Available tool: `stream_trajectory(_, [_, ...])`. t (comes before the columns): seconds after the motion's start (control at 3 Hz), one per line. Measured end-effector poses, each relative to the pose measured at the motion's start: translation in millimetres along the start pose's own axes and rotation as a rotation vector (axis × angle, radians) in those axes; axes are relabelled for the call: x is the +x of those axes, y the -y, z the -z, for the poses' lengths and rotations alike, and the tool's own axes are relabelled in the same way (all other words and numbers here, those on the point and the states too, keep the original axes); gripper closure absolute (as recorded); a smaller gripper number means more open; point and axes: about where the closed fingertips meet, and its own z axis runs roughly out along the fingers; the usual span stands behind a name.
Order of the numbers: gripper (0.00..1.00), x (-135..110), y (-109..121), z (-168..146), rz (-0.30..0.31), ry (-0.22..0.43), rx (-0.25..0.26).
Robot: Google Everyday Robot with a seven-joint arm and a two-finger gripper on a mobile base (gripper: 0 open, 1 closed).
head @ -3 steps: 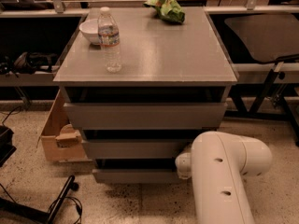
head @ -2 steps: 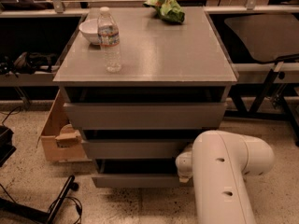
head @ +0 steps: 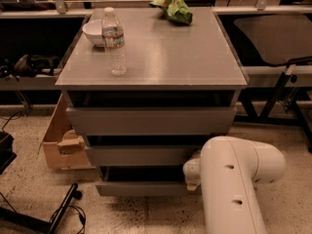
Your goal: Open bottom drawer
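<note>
Three grey drawer fronts were noted stacked under the top of the desk [head: 161, 57]. The bottom drawer [head: 141, 188], the lowest and slimmest front, was found at the foot of the desk, just above the floor. A dark gap was seen above its front edge, and it was judged to be pulled open.

The end effector [head: 191, 175] was located low against the desk, at the right end of that front, largely hidden behind the white arm [head: 234, 189]. It was about half open and still opening; whether anything was held could not be told.

Step judged in hand: the drawer's right end being let go, after the pull. The next move was judged to call for the gripper to finish opening and come clear of the drawer, so that the slim front is not skewed.

On the desk top were recorded a water bottle [head: 113, 40], a white bowl [head: 93, 32] and a green bag [head: 174, 9].
</note>
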Motion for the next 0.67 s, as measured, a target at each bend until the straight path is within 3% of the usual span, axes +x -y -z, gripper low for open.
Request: stream_trajectory(0.67, [0.00,0.0,-0.1,-0.1,0.000,0.000,0.000])
